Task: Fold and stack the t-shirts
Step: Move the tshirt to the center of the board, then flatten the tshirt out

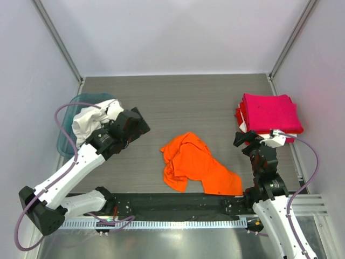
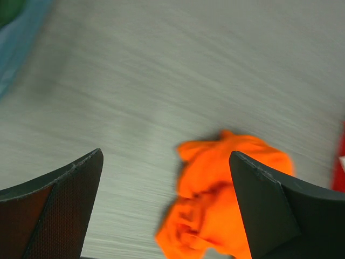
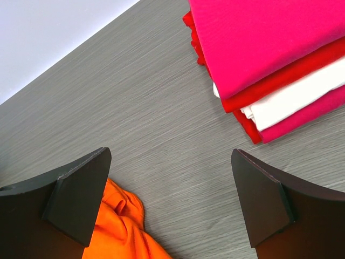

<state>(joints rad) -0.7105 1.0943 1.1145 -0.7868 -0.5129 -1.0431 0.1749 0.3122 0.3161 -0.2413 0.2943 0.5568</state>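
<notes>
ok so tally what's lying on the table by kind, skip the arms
orange t-shirt, crumpled: 1
stack of folded t-shirts: 1
teal tub: 1
white cloth heaped in the tub: 1
total: 4

From above, at the table's (image 1: 178,102) left edge: white t-shirt (image 1: 89,121) and teal tub (image 1: 63,141) partly covered by the left arm (image 1: 81,162). At the right edge: near side of the folded stack (image 1: 269,110) partly behind the right arm (image 1: 264,162) and its cable (image 1: 308,144).

From the left wrist, blurred throughout: orange t-shirt (image 2: 207,183) clipped by the bottom edge and partly behind a finger (image 2: 269,210) of the left gripper (image 2: 166,154).

From the right wrist: stack cut off at top and right; orange t-shirt clipped below, partly behind a finger (image 3: 70,199) of the right gripper (image 3: 170,154).
</notes>
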